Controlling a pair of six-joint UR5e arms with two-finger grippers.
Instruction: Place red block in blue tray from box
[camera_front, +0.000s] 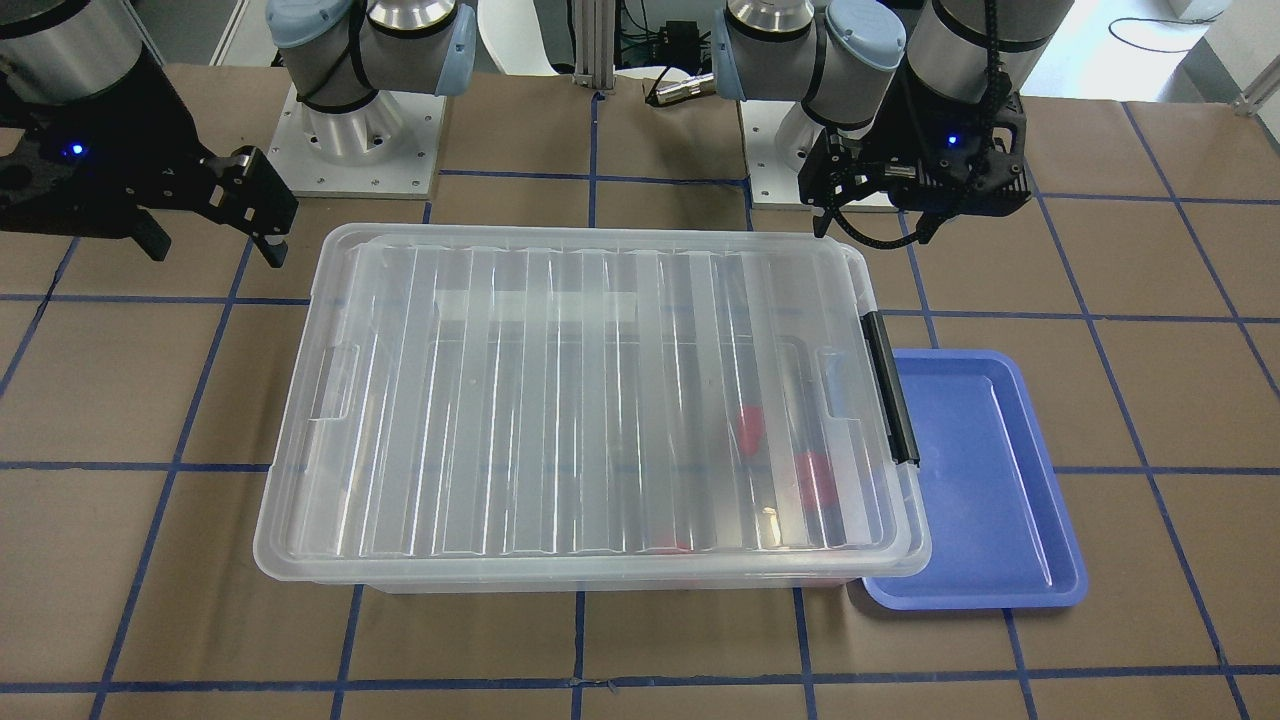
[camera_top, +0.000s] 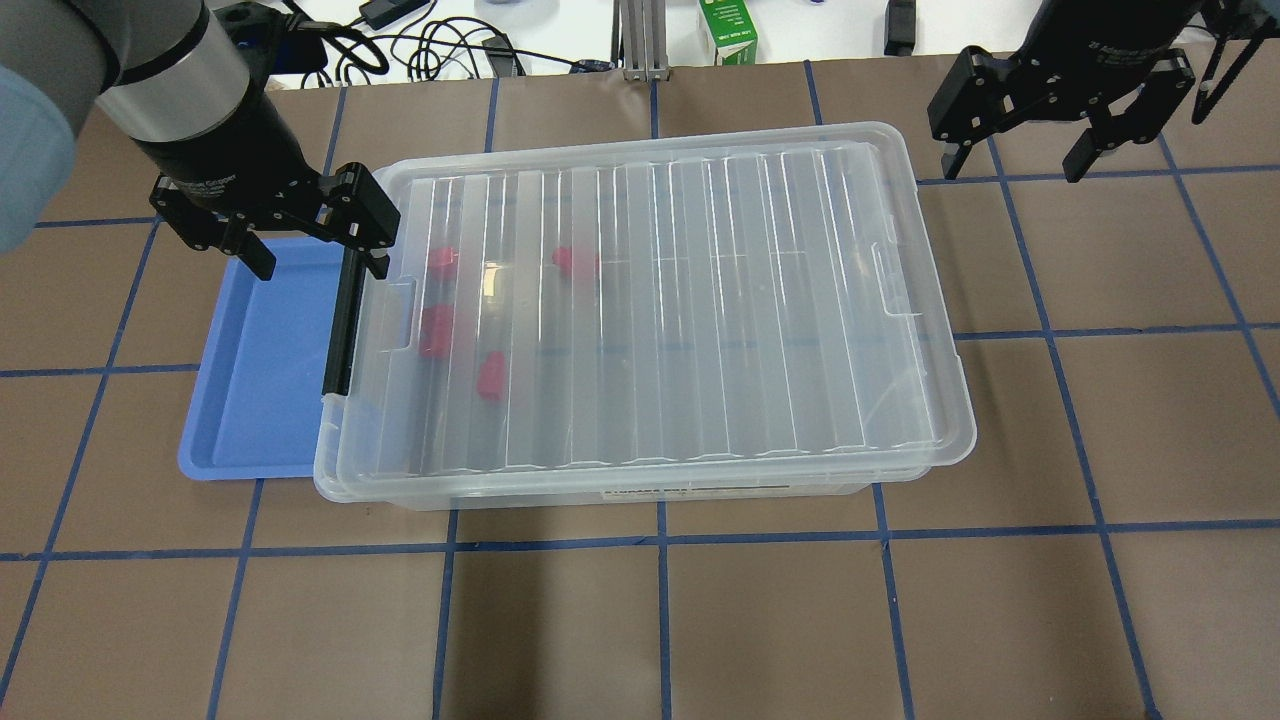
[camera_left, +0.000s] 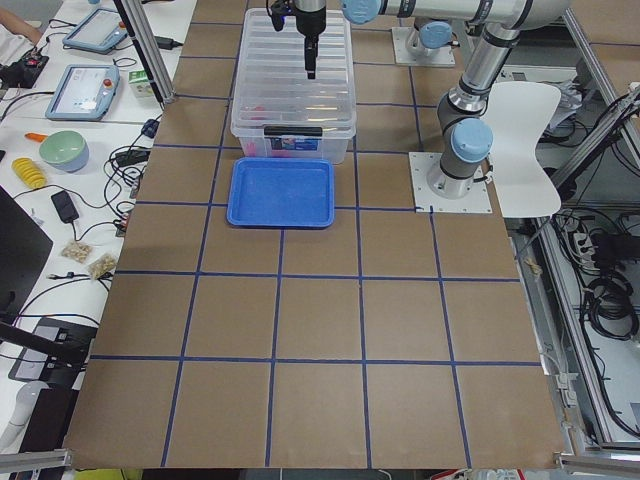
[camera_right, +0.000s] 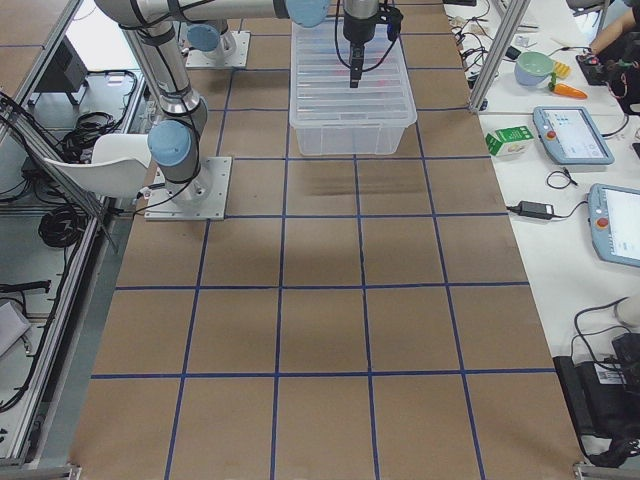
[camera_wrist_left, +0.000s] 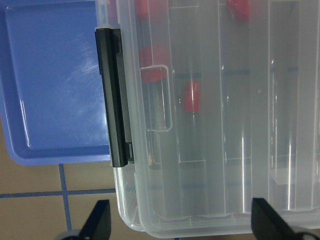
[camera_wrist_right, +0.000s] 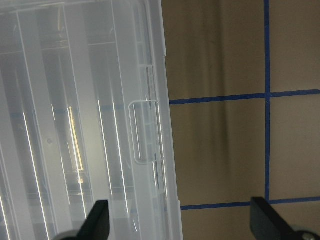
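The box (camera_top: 700, 300), a clear bin, sits mid-table with its ribbed lid on and its black latch bar (camera_top: 345, 320) at the end facing the blue tray (camera_top: 260, 380). The tray is empty and touches that end. Several red pieces show blurred through the lid near the latch. One with a narrower end looks like the red block (camera_wrist_left: 192, 96), also in the overhead view (camera_top: 491, 376). My left gripper (camera_top: 315, 255) is open and empty, hovering over the latch end of the box. My right gripper (camera_top: 1015, 155) is open and empty, above the box's other short end.
The two arm bases (camera_front: 360, 140) stand behind the box on the robot's side. A green carton (camera_top: 728, 30) and cables lie beyond the table's far edge. Brown paper with blue tape lines covers the table (camera_top: 660, 620).
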